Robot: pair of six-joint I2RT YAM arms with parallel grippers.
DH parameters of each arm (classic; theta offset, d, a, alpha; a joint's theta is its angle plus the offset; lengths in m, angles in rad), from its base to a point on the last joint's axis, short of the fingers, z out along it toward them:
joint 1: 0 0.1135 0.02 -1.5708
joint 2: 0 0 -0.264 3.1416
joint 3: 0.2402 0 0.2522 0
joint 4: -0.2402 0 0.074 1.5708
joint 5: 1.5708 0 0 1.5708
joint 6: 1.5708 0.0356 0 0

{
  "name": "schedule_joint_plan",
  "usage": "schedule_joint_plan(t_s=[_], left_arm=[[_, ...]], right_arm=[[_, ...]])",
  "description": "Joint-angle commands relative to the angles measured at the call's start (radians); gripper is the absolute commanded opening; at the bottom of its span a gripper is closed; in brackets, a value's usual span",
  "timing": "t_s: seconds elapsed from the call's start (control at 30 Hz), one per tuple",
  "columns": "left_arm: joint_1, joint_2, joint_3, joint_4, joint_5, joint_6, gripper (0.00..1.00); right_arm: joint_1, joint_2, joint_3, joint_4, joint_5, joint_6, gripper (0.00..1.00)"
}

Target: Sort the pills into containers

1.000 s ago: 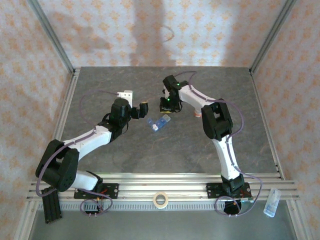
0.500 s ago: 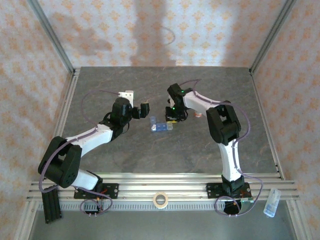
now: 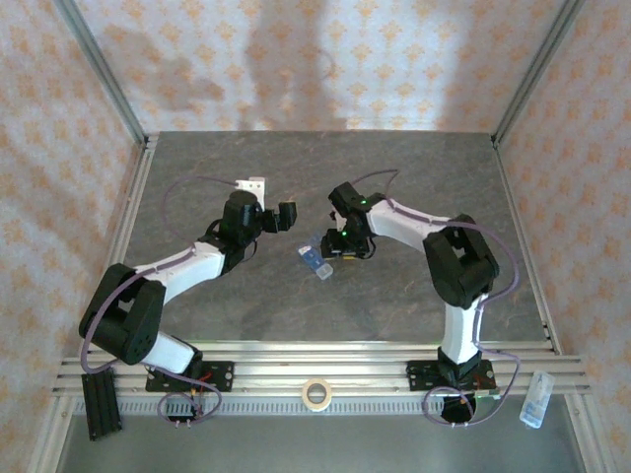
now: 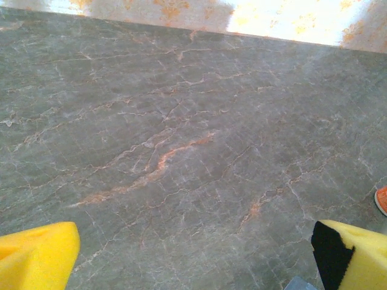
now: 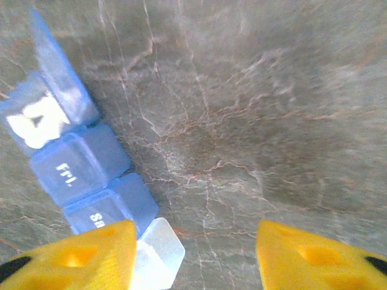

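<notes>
Containers (image 3: 315, 259) are lying at centre of the top view, having swung from level to slanting within the last second. In the right wrist view they are running down the left edge, clear end lowest. Right gripper (image 3: 341, 243) is sitting just to the right of them, jaws parting after being shut, nothing between them. Left gripper (image 3: 283, 216) is hovering further back, jaws spread wide and empty. Strip is probably just getting repositioned; pill sorting is still waiting.
</notes>
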Motion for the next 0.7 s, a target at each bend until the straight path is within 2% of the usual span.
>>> schedule_joint_plan(t_s=[0.0,0.23,0.67], left_arm=[[0.013,0.012,0.032,0.027,0.018,-0.007,1.0],[0.021,0.016,0.036,0.024,0.012,-0.007,1.0],[0.058,0.006,0.031,0.017,0.018,-0.005,1.0]], right_arm=[[-0.004,-0.083,-0.018,0.043,0.075,0.003,0.61],[0.019,-0.076,-0.007,0.036,0.063,-0.025,0.69],[0.139,0.024,0.048,-0.003,0.178,-0.111,0.72]])
